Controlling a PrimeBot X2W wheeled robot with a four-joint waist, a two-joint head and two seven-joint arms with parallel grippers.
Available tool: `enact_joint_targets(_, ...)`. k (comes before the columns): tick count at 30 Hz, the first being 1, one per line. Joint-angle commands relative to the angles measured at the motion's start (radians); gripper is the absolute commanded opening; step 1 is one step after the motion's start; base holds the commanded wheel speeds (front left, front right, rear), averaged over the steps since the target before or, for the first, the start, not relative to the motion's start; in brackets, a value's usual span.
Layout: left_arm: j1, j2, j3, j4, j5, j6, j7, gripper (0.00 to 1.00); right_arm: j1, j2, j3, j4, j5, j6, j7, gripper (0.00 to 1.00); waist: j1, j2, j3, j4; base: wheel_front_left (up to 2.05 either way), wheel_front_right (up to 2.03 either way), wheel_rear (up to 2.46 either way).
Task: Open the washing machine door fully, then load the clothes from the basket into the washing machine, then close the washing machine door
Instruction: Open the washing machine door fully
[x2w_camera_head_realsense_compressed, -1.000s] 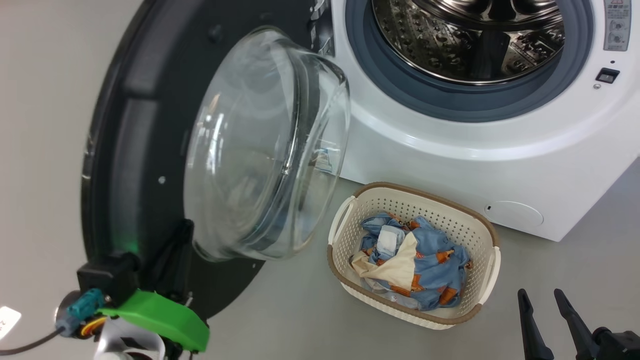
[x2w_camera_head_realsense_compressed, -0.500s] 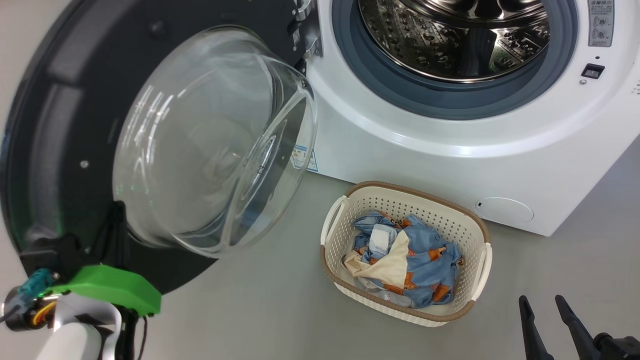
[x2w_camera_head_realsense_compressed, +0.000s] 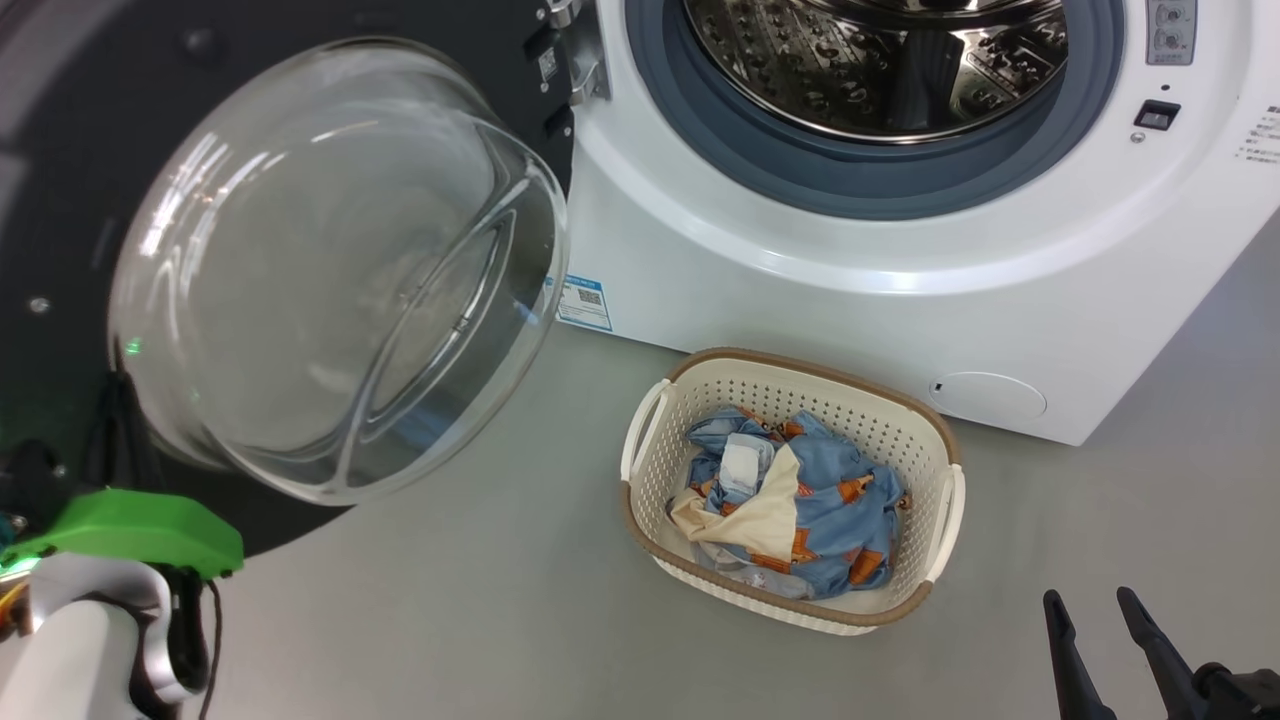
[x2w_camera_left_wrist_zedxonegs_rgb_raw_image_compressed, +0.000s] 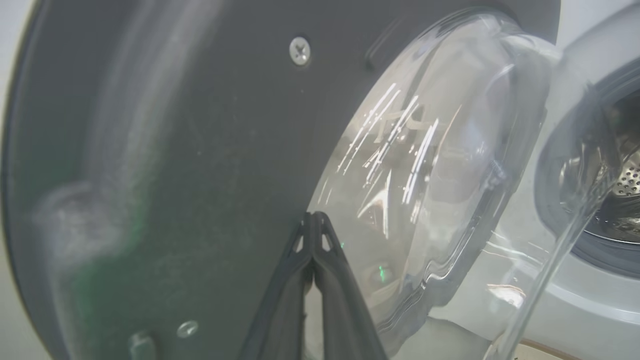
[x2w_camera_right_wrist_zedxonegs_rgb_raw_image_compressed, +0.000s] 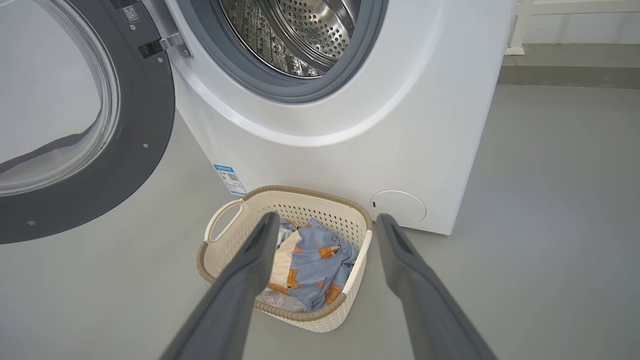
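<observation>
Against the inner face of the large round glossy black washing machine door, the left pincer sits closed, apparently to push it wide, while the right pincer hovers open near the cream perforated plastic basket holding the light-blue printed clothes.

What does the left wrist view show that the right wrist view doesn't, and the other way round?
Left wrist view, of the two: the left gripper, shut, pointing at the door's dark inner face beside its glass bowl, and a screw.

Right wrist view, of the two: the right gripper, open, aimed toward the basket holding the clothes, plus the washer's round flap and blue label.

Both: the door, the drum and its grey gasket.
</observation>
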Motion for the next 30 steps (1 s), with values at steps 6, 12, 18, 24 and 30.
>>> enact_joint_targets(6, -0.088, 0.032, 0.076, 0.070, 0.007, 0.000, -0.024, 0.00, -0.024, -0.024, 0.028, -0.020, -0.003, 0.009, -0.012, 1.00, -0.0001, -0.0001, 0.016, -0.013, 0.00, 0.00, 0.00)
enact_joint_targets(12, -0.103, 0.018, 0.094, 0.098, 0.023, -0.007, -0.028, 0.00, -0.026, -0.024, 0.028, -0.017, -0.004, 0.009, -0.012, 1.00, -0.0001, -0.0001, 0.016, -0.016, 0.00, 0.00, 0.00)
enact_joint_targets(18, -0.108, 0.003, 0.131, 0.109, 0.060, -0.020, -0.028, 0.00, -0.025, -0.016, 0.029, -0.016, -0.008, 0.009, -0.012, 1.00, -0.0001, -0.0001, 0.009, -0.015, 0.00, 0.00, 0.00)
enact_joint_targets(24, -0.100, -0.008, 0.171, 0.091, 0.076, -0.041, -0.029, 0.00, -0.028, -0.012, 0.033, -0.012, -0.005, 0.009, -0.012, 1.00, -0.0001, -0.0001, -0.013, -0.022, 0.00, 0.00, 0.00)
enact_joint_targets(30, -0.038, -0.026, 0.207, -0.045, 0.078, -0.065, -0.029, 0.00, -0.025, -0.006, 0.034, -0.017, -0.001, 0.009, -0.012, 1.00, -0.0001, -0.0001, -0.036, -0.044, 0.00, 0.00, 0.00)
